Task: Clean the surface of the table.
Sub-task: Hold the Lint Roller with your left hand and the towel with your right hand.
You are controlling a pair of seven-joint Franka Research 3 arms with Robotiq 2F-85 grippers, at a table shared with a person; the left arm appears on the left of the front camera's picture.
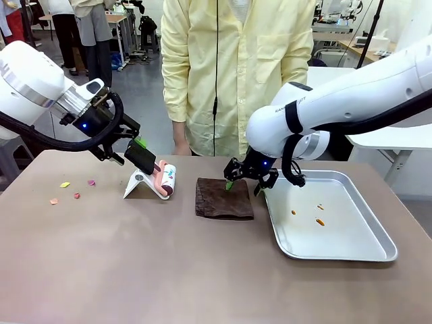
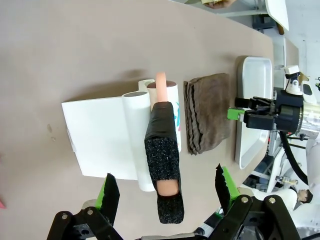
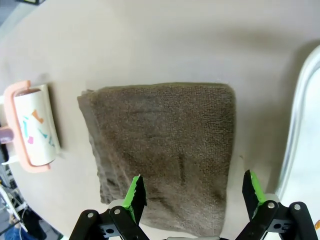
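**Over the brown table, both grippers spread wide**

Across the front view, the large matte brown-taupe table (image 1: 101, 270) fills the near ground, with a person in a pale yellow shirt (image 1: 236, 67) standing at its far edge. Left of centre, a lint roller with a pink frame, a white sticky roll and a black foam-wrapped handle (image 1: 166, 179) rests on a white folded card stand (image 1: 137, 184). The left gripper (image 1: 140, 150) straddles that handle with its fingers (image 2: 111, 192) fully apart; the wrist view shows a gap on each side, so nothing is gripped. Just right of the roller lies a folded dark brown terry cloth (image 1: 224, 199). The right gripper (image 1: 243, 185) hangs over the cloth's far right part, its fingers (image 3: 135, 192) wide open and empty; whether the tips touch the cloth I cannot tell. Right of the cloth sits a shallow silver metal tray (image 1: 341, 258) holding a few orange scraps (image 1: 319, 221). Small coloured paper scraps (image 1: 65, 184) lie on the table's far left.
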